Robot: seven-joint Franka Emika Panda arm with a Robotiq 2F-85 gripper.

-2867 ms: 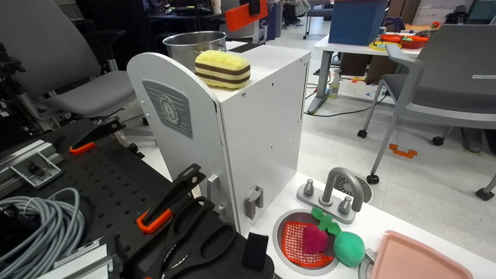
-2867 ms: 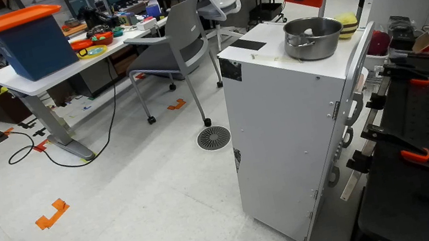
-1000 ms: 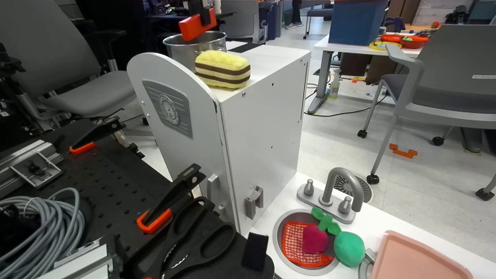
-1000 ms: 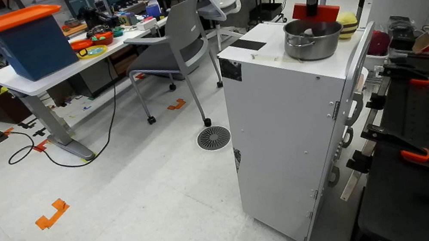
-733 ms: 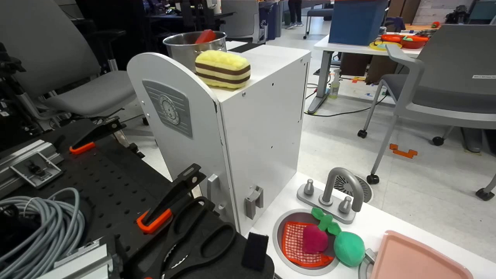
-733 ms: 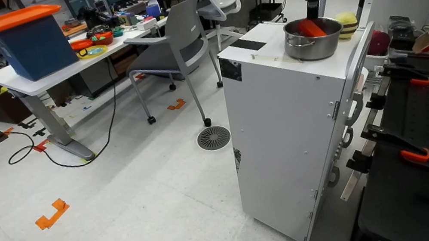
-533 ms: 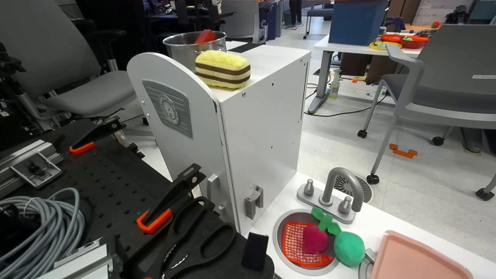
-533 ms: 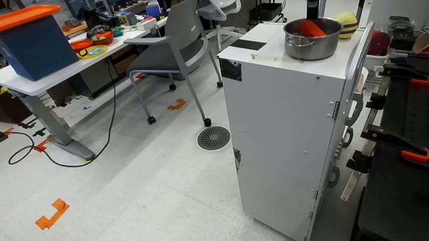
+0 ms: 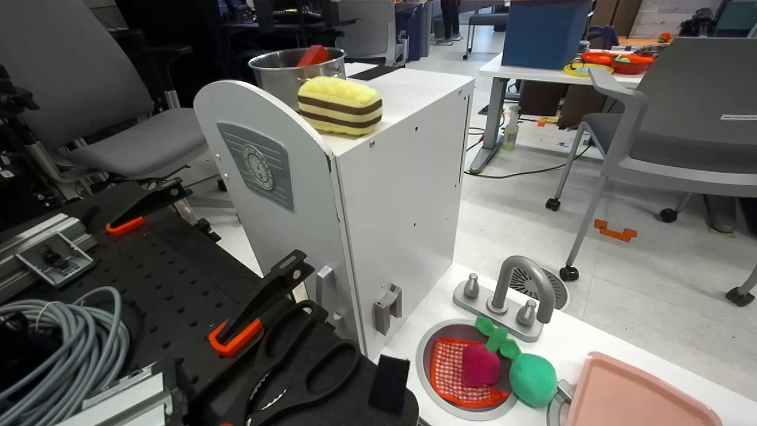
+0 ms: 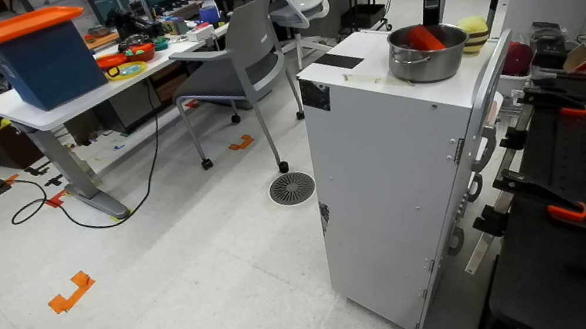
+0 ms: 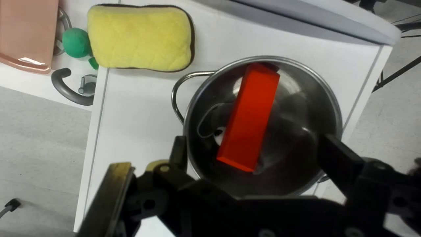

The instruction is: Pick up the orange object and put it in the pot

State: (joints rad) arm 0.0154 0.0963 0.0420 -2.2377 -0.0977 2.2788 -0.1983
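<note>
In the wrist view, the black gripper (image 11: 254, 148) sits at 6 o'clock, its two fingers (image 11: 179, 151) wide apart at 8 and 4 o'clock. Beyond them, touching neither, the orange object (image 11: 251, 117) lies slanted inside the metal pot (image 11: 297, 110), running from 12 toward 7 o'clock. Farther off, around 10 o'clock, are a yellow plush block (image 11: 139, 38), then a green ball (image 11: 76, 42) and a pink tray (image 11: 26, 29).

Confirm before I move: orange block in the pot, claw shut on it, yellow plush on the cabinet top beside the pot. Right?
The claw is open, not shut: the wrist view shows its jaws apart, with a gap on each side of the orange block. The rest holds: block in the pot, yellow plush beside it on the cabinet top.
</note>
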